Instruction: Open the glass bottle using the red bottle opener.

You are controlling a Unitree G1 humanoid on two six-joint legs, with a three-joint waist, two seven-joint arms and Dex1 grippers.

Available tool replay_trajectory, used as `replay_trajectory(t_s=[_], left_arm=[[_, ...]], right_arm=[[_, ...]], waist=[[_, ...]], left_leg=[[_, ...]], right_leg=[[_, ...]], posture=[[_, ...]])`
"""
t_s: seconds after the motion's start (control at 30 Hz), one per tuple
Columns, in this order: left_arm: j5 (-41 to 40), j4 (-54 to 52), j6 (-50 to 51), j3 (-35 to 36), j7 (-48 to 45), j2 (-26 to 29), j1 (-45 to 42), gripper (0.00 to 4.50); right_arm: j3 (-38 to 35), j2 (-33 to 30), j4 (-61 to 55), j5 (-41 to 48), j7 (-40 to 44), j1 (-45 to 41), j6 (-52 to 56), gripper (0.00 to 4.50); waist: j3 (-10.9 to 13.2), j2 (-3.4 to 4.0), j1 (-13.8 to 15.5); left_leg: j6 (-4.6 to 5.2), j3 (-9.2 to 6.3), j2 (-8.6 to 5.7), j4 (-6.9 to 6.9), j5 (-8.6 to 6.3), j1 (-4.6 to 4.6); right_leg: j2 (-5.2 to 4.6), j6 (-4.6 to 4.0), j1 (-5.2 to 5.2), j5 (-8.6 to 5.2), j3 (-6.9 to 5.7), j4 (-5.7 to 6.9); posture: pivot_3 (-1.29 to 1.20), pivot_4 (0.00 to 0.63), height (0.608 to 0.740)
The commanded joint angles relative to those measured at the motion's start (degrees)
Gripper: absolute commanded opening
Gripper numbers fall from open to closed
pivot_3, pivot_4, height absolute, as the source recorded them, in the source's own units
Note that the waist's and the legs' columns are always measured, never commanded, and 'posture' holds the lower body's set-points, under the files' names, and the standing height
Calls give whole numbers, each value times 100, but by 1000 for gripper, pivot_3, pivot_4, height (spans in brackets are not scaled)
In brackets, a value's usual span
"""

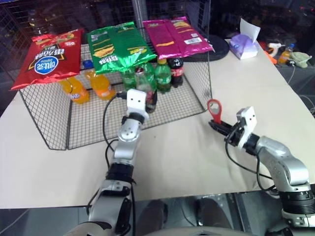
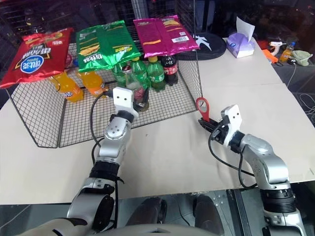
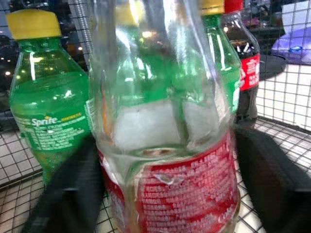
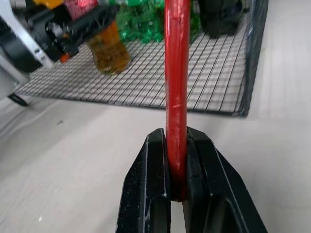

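The glass bottle (image 3: 165, 121) stands in the wire basket (image 1: 44, 123), clear, with a red label low on its body. Green bottles stand close behind it. My left gripper (image 1: 146, 101) reaches into the basket. In the left wrist view its black fingers (image 3: 68, 194) lie at both sides of the bottle, and it is closing on it. The bottle's cap is hidden. To the right, over the table, my right gripper (image 1: 219, 127) is shut on the handle of the red bottle opener (image 1: 214, 109). The opener stands upright with its ring head up, and the right wrist view shows it edge-on (image 4: 176, 73).
The basket also holds orange soda bottles (image 1: 101, 84), green Sprite bottles (image 1: 162, 73) and a cola bottle (image 1: 176, 69). Red (image 1: 49, 56), green (image 1: 118, 46) and magenta (image 1: 182, 37) snack bags lie on its top. A tissue box (image 1: 244, 45) sits far right on the beige table (image 1: 197, 162).
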Motion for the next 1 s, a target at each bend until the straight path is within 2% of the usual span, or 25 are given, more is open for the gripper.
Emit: replay_trajectory(t_s=[0.03, 0.27, 0.43, 0.7, 1.0], left_arm=[[-244, -457, 0, 60, -252, 65, 107, 2777], [-600, -1288, 461, 267, -793, 557, 463, 2777], [-1502, -1929, 859, 386, -1844, 997, 617, 2777], [-2419, -2603, 1623, 74, -3172, 1272, 743, 2777], [-2813, -3022, 2131, -463, -4420, 1472, 1087, 2777]], right_arm=[[-66, -13, -267, 17, 4, -10, -174, 0], [-17, -11, -230, -46, 24, 58, -257, 0], [69, 52, -173, -90, 39, 6, -279, 0], [142, 68, -111, -136, 61, -36, -343, 0], [120, 80, -189, -152, 16, 65, -366, 0]], waist=[[0, 0, -1], [0, 0, -24], [0, 1, -24], [1, 0, -7], [1, 1, -36]], left_leg=[[0, 0, 0, 1, 0, 0], [-1, 4, 1, 4, 1, -19], [-5, -3, 2, 43, 3, -68], [-4, -14, -11, 82, 3, -77], [-4, -10, -6, 81, 3, -72]], right_leg=[[-1, 0, -1, 0, 0, 1], [0, 0, -27, 0, 7, 20], [1, 0, -69, 0, 1, 52], [-7, 0, -63, 0, -6, 70], [-2, 0, -63, 0, -2, 76]], posture=[[0, 150, 740], [0, 150, 740], [0, 150, 740], [0, 150, 740], [0, 150, 740]])
